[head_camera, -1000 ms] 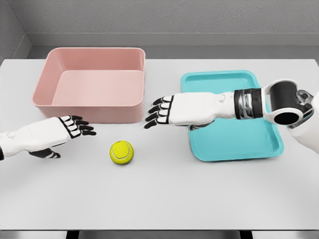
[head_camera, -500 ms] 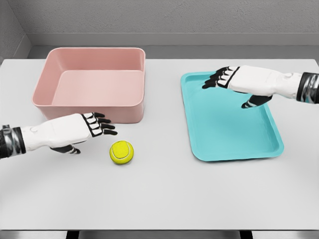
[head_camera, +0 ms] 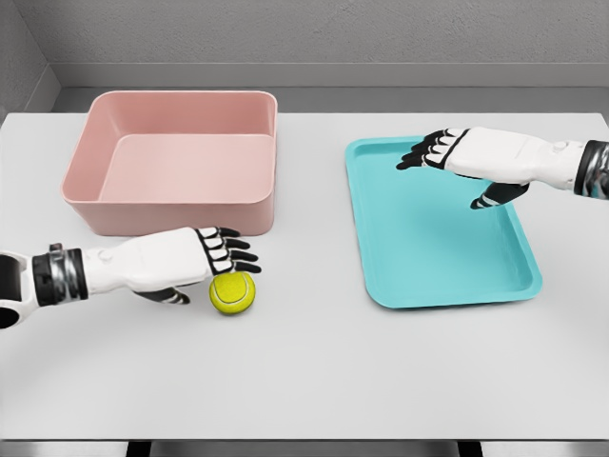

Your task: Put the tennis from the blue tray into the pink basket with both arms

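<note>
Left hand (head_camera: 205,255) moved over tennis ball (head_camera: 233,292), fingers (head_camera: 238,255) spread, right hand (head_camera: 466,155) unchanged above blue tray (head_camera: 419,257), fingers spread

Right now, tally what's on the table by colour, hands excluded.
Pink: 1, the pink basket
Blue: 1, the blue tray
Yellow-green: 1, the tennis ball, on the bare table beside the left hand
Total: 3

The left hand (head_camera: 190,262) covers the top-left bit of the tennis ball (head_camera: 234,293), so can't tell if the fingers actually touch it. Left arm gets chopped off at the picture's left edge, right arm at the right edge. The right hand (head_camera: 476,157) hides part of the blue tray (head_camera: 447,276).
</note>
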